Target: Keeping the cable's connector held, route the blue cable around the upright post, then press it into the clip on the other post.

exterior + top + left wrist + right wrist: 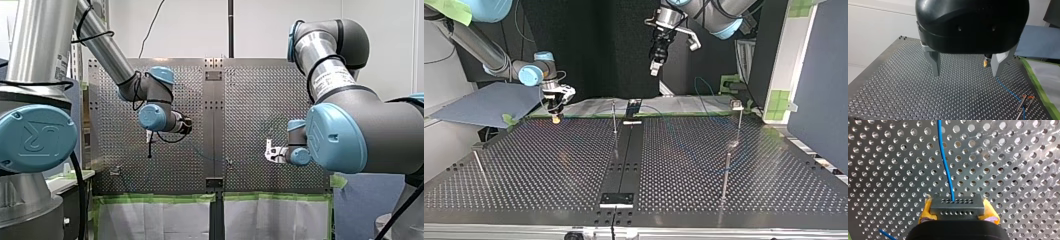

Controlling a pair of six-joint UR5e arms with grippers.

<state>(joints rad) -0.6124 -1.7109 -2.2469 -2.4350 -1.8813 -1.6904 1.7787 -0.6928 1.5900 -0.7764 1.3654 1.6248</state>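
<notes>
Connector (957, 207), partly hidden, clenched in my right tool (957, 210); my left tool (966, 73) released above the perforated table (898, 87).

Silver arms (35, 45), blue joint caps (37, 137), black cables (78, 200); left tool (966, 75) black, grey fingers (934, 62)

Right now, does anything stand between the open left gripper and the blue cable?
Nothing visible does. My left gripper hangs open above the table; the blue cable runs uncovered beside it, its connector in my right gripper.
</notes>
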